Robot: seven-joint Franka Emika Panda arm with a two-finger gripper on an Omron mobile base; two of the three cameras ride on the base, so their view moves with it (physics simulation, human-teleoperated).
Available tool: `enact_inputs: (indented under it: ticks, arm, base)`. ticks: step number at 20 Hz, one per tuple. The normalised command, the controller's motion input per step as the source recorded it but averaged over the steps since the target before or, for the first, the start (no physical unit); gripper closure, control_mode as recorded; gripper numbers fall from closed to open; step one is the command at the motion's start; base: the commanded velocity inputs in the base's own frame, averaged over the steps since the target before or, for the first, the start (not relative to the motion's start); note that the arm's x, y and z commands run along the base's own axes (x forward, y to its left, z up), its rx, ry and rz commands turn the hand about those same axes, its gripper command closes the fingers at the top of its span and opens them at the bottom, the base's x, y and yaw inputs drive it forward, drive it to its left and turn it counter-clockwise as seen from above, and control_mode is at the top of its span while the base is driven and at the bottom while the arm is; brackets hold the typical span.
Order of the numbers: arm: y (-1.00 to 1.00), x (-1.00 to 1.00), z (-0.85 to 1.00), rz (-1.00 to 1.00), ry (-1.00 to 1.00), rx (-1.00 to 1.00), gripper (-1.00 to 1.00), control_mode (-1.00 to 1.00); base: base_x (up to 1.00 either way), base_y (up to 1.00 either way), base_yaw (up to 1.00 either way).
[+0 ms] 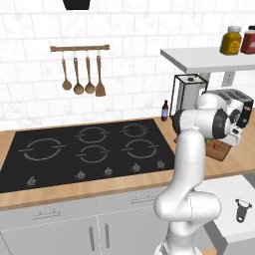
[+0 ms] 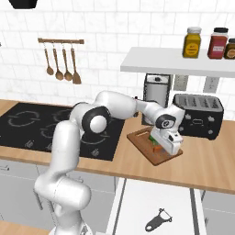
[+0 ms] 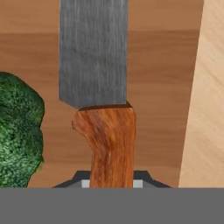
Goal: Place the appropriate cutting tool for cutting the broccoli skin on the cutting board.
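Observation:
A knife with a grey blade [image 3: 92, 52] and a reddish wooden handle [image 3: 109, 140] runs up the hand view, and my gripper [image 3: 111, 183] is shut on the handle's end. Under it lies the brown cutting board [image 3: 162, 87]. The dark-green broccoli [image 3: 17, 131] sits on the board just left of the handle. In the right base view the gripper [image 2: 166, 143] hangs low over the cutting board [image 2: 142, 140], with the broccoli [image 2: 153, 137] beside it. The arm covers most of the cutting board [image 1: 220, 152] in the left base view.
A black peeler [image 2: 158, 220] lies on the white surface in front of the counter. A black toaster [image 2: 198, 115] stands right behind the board, a steel appliance [image 2: 157, 97] to its left. The stovetop [image 1: 89, 149] lies to the left, and a shelf [image 2: 179, 62] with jars hangs above.

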Motion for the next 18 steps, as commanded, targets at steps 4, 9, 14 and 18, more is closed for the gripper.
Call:
enact_inputs:
  ticks: [4,9,14,18]
  arm:
    - [0.05,0.00,-0.46,0.00,0.00,-0.05,1.00,-1.00]
    - [0.46,-0.50,-0.52,0.00,0.00,-0.12,-1.00,-1.00]
    - [0.79,-0.28,-0.13,0.00,0.02,-0.08,-1.00,-1.00]
    - [0.25,-0.12,0.40,0.00,-0.02,0.00,-1.00,-1.00]
  base:
    - [0.00,0.00,0.00]
    - [0.00,0.00,0.00]
    - [0.00,0.00,0.00]
    - [0.00,0.00,0.00]
